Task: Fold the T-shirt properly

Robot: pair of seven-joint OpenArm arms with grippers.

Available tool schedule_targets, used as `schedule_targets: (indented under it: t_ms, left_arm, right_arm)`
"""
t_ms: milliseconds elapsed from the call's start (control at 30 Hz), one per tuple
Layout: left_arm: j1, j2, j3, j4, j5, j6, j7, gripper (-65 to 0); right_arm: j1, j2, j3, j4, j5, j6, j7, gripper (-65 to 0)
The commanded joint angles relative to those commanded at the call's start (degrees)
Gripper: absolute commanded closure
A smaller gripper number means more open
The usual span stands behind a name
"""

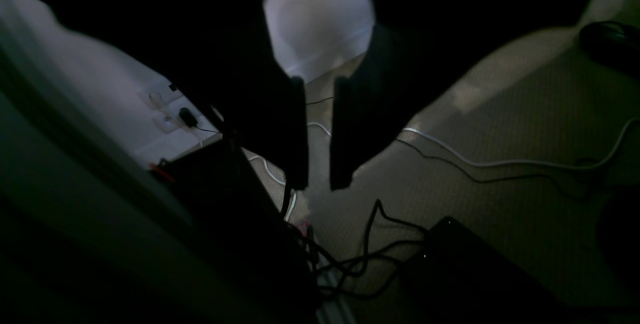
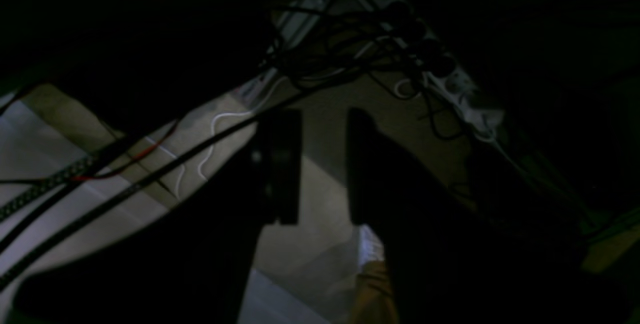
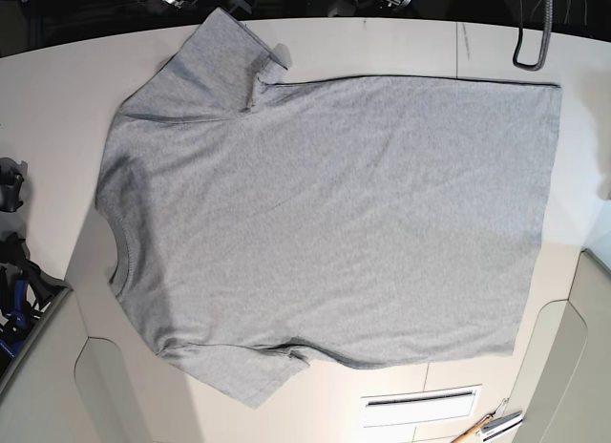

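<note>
The heather-grey T-shirt (image 3: 325, 214) lies spread flat on the white table (image 3: 57, 90) in the base view, plain side up. Its ribbed neck is at the left and its hem at the right. One sleeve points to the far edge and the other to the near edge. Neither gripper shows in the base view. The left wrist view shows my left gripper (image 1: 320, 184) over the floor, jaws a narrow gap apart with nothing between them. The right wrist view shows my right gripper (image 2: 325, 114) over the floor too, jaws apart and empty. The shirt shows in neither wrist view.
Cables (image 1: 465, 162) and a dark box (image 1: 465, 269) lie on the beige floor below the left gripper. A tangle of cables and a power strip (image 2: 465, 97) lie below the right gripper. A black and blue device (image 3: 13, 271) stands at the table's left edge.
</note>
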Motion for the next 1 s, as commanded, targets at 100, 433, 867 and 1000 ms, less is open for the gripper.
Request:
schedule_targets:
  t_ms: [100, 433, 867, 1000]
  left_arm:
    - [0.13, 0.02, 0.00, 0.00, 0.00, 0.00, 0.00, -8.8]
    - [0.09, 0.04, 0.00, 0.00, 0.00, -0.02, 4.07, -9.5]
    - [0.11, 0.04, 0.00, 0.00, 0.00, -0.02, 4.20, -17.8]
    - [0.24, 0.02, 0.00, 0.00, 0.02, -0.04, 4.24, -10.2]
  right_arm:
    - [0.02, 0.00, 0.00, 0.02, -2.21, 1.20, 0.00, -9.7]
    - [0.00, -0.02, 0.00, 0.33, -2.54, 2.56, 0.00, -13.8]
    - [-0.02, 0.00, 0.00, 0.31, -2.54, 2.58, -0.17, -22.1]
    - [-0.02, 0.00, 0.00, 0.31, -2.54, 3.17, -0.17, -17.6]
